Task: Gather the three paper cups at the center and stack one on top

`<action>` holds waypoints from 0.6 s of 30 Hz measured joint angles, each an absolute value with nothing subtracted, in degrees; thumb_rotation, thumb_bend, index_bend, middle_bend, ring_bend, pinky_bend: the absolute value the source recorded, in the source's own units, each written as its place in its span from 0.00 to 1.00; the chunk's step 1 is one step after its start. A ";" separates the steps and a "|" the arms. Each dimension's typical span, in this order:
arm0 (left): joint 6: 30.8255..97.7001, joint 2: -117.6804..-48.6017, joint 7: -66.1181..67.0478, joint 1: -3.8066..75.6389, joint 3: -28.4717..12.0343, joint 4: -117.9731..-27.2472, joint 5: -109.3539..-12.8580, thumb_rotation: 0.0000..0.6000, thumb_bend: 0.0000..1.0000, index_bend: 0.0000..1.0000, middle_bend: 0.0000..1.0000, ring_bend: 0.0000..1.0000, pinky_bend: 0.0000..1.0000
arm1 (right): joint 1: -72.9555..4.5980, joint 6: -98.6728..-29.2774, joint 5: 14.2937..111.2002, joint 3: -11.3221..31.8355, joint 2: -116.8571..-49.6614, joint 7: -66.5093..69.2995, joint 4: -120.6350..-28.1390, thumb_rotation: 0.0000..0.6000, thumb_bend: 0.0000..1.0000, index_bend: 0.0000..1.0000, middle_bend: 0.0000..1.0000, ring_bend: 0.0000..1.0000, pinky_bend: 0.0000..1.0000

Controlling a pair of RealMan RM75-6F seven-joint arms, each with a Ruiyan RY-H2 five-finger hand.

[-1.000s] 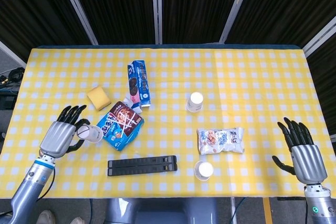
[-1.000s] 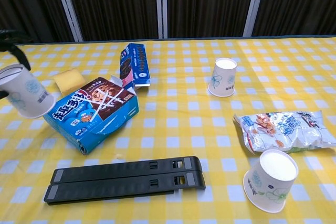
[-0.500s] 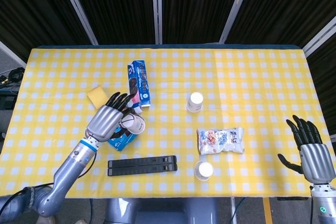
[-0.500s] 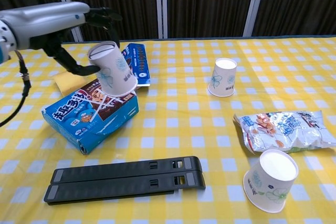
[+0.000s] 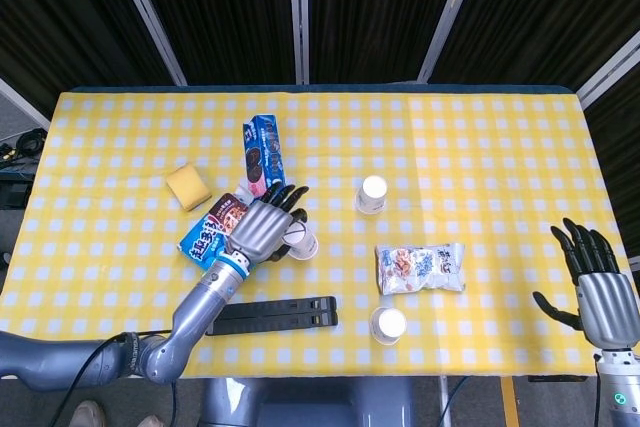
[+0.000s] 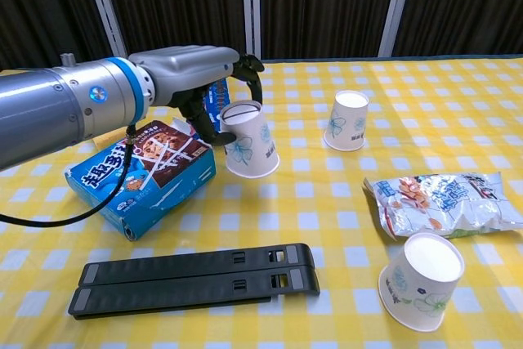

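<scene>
My left hand holds a white paper cup with a blue print, mouth tilted up, above the cloth just right of the blue cookie box. A second cup stands upside down right of centre. A third cup stands upside down near the front edge. My right hand hovers open at the table's right front corner, far from all cups; the chest view does not show it.
A snack bag lies between the two standing cups. A black folded bar lies near the front edge. A blue biscuit pack and a yellow sponge lie behind the cookie box.
My left hand has carried the cup rightwards from the table's left side, over the cookie box, toward the centre. The right hand has drifted slightly right and stayed open.
</scene>
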State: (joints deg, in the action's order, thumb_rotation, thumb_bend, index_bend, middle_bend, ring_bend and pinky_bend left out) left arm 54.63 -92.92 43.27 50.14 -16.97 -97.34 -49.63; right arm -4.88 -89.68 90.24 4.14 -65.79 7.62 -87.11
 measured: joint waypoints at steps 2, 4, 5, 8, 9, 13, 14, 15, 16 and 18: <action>54.67 -93.42 43.81 50.89 -16.76 -97.05 -48.75 1.00 0.40 0.36 0.00 0.00 0.00 | -4.85 -89.72 90.18 4.20 -65.68 7.95 -87.08 1.00 0.10 0.00 0.00 0.00 0.00; 54.81 -93.87 44.74 51.69 -16.34 -96.86 -47.58 1.00 0.40 0.35 0.00 0.00 0.00 | -4.84 -89.76 90.15 4.27 -65.58 8.23 -87.04 1.00 0.10 0.00 0.00 0.00 0.00; 54.93 -94.01 45.26 52.00 -16.09 -96.80 -47.11 1.00 0.40 0.34 0.00 0.00 0.00 | -4.83 -89.79 90.15 4.29 -65.54 8.32 -87.03 1.00 0.10 0.00 0.00 0.00 0.00; 55.59 -94.40 47.26 52.98 -15.21 -96.63 -45.20 1.00 0.40 0.33 0.00 0.00 0.00 | -4.79 -89.87 90.22 4.29 -65.43 8.55 -87.05 1.00 0.10 0.00 0.00 0.00 0.00; 55.98 -94.56 48.05 53.38 -14.87 -96.54 -44.29 1.00 0.40 0.33 0.00 0.00 0.00 | -4.77 -89.94 90.25 4.29 -65.40 8.59 -87.07 1.00 0.10 0.00 0.00 0.00 0.00; 57.51 -95.08 50.22 54.58 -13.63 -96.24 -41.98 1.00 0.40 0.31 0.00 0.00 0.00 | -4.66 -90.26 90.38 4.34 -65.28 8.85 -87.19 1.00 0.10 0.00 0.00 0.00 0.00; 57.70 -95.19 50.43 54.74 -13.44 -96.16 -41.66 1.00 0.40 0.31 0.00 0.00 0.00 | -4.63 -90.28 90.39 4.32 -65.26 8.87 -87.17 1.00 0.10 0.00 0.00 0.00 0.00; 57.93 -95.31 50.65 54.93 -13.24 -96.07 -41.23 1.00 0.40 0.31 0.00 0.00 0.00 | -4.63 -90.28 90.40 4.32 -65.26 8.87 -87.18 1.00 0.10 0.00 0.00 0.00 0.00; 58.04 -95.37 50.83 55.07 -13.04 -96.03 -40.86 1.00 0.40 0.30 0.00 0.00 0.00 | -4.63 -90.28 90.40 4.32 -65.25 8.86 -87.19 1.00 0.10 0.00 0.00 0.00 0.00; 58.30 -95.44 51.40 55.50 -12.48 -96.00 -39.91 1.00 0.40 0.27 0.00 0.00 0.00 | -4.63 -90.30 90.43 4.33 -65.26 8.82 -87.20 1.00 0.10 0.00 0.00 0.00 0.00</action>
